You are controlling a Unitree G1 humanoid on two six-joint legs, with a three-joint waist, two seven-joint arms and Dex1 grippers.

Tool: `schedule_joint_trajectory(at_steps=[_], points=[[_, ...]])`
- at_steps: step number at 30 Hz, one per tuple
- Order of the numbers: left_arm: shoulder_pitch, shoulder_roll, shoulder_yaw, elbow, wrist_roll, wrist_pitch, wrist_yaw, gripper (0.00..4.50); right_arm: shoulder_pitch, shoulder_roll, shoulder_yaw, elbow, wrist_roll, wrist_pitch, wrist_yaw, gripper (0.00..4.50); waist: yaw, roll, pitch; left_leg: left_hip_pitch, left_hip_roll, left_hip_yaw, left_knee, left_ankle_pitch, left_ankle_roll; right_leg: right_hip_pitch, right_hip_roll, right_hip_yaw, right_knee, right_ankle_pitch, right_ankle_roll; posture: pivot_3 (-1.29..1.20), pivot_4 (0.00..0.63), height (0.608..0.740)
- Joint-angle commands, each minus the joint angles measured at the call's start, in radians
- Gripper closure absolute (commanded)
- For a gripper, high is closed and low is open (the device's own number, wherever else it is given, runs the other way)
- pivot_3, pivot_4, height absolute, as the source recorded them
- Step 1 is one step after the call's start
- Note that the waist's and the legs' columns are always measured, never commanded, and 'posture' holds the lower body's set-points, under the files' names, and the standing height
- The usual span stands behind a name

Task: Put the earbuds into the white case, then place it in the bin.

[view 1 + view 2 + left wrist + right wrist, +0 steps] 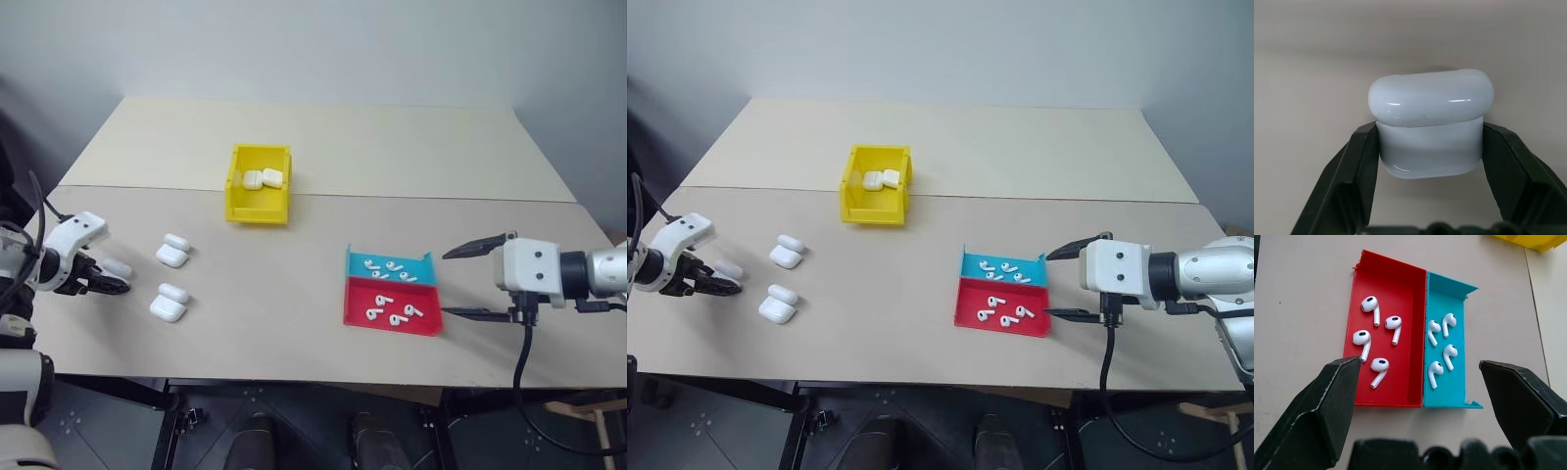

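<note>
A pale table (323,294) held everything. At its left edge the left gripper (1430,147) pinched a white case (1430,122) by its two sides, the lid open and the case resting on the table, apparently taken so it could be lifted and filled. The two black fingers (1359,161) pressed against the lower body, below the lid seam, which left the lid free to flip shut.

The right gripper (1420,391) hovered with its fingers spread wide, holding nothing, just beside the trays, likely waiting to pick an earbud.

Two more cases lay open near the left gripper. Two cases (263,179) sat in the yellow bin (257,206) at the table's middle, far side, seemingly already delivered.

The red tray (1386,284) held four earbuds (1376,342) and the blue tray (1459,293), touching it, held another four, perhaps sorted by ear side. That made five cases and eight earbuds.
</note>
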Motion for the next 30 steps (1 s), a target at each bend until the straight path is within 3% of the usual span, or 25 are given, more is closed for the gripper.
schedule_joint_trajectory(at_steps=[1,6,10,13,17,20,23,26,30], points=[[0.035,0.039,0.073,-0.146,-0.052,0.009,0.009,1.67,-0.018,-0.005,-0.029,-0.005,0.0,-0.024,-0.011,0.0,-0.001,0.0,0.0,0.0,0.0,0.0,0.0,0.0,0.0,0.0,0.0,0.0,0.0,0.0,0.0,0.0,0.15,0.74],[0.227,0.089,0.365,-0.587,-0.283,0.011,-0.047,1.67,-0.034,-0.04,-0.054,-0.024,0.037,0.04,0.012,0.0,-0.008,-0.004,0.001,-0.006,0.001,0.0,0.0,0.0,0.0,-0.005,0.0,0.0,0.0,0.0,0.0,0.0,0.15,0.74],[0.341,-0.023,0.594,-0.89,-0.488,0.006,-0.001,1.67,-0.144,-0.09,0.009,-0.043,0.067,0.213,0.02,0.0,-0.009,-0.001,0.0,-0.009,0.001,0.0,0.002,0.0,0.0,-0.01,-0.001,0.0,0.002,0.001,0.0,0.0,0.15,0.74],[0.385,-0.203,0.679,-1.054,-0.651,-0.042,0.071,1.67,-0.233,-0.11,0.084,-0.056,0.053,0.284,0.045,0.0,-0.008,0.001,-0.002,-0.008,0.001,0.0,0.005,0.0,0.0,-0.009,0.0,0.0,0.006,0.0,0.0,0.0,0.15,0.74],[0.514,-0.405,0.584,-1.219,-0.769,-0.099,0.094,1.67,-0.32,-0.123,0.196,-0.124,0.056,0.434,0.075,0.0,-0.007,0.001,-0.002,-0.007,0.001,0.0,0.006,0.0,0.0,-0.007,0.0,0.001,0.006,0.0,0.0,0.0,0.15,0.74],[0.604,-0.565,0.498,-1.24,-0.732,-0.255,0.131,1.67,-0.377,-0.103,0.255,-0.18,0.067,0.558,0.053,0.0,-0.006,0.001,-0.002,-0.008,0.0,0.0,0.008,0.0,0.0,-0.008,0.0,0.001,0.006,0.0,0.0,0.0,0.15,0.74],[0.657,-0.614,0.404,-1.188,-0.674,-0.409,0.067,1.67,-0.385,-0.086,0.3,-0.255,0.066,0.643,0.021,0.38,-0.004,0.001,-0.003,-0.009,0.001,-0.001,0.009,0.0,0.0,-0.009,0.0,0.001,0.007,0.0,0.0,0.0,0.15,0.74],[0.668,-0.622,0.373,-1.141,-0.685,-0.499,0.018,1.67,-0.389,-0.075,0.367,-0.297,0.009,0.686,-0.026,1.28,-0.004,0.001,-0.003,-0.009,0.0,-0.001,0.009,0.0,0.0,-0.009,0.0,0.001,0.006,0.0,0.0,0.0,0.15,0.74],[0.668,-0.61,0.351,-1.097,-0.708,-0.569,-0.031,1.67,-0.414,-0.057,0.449,-0.325,-0.047,0.717,-0.051,1.28,-0.003,0.001,-0.003,-0.009,0.0,-0.001,0.009,0.0,0.0,-0.009,0.0,0.001,0.006,0.0,0.0,0.0,0.15,0.74]])
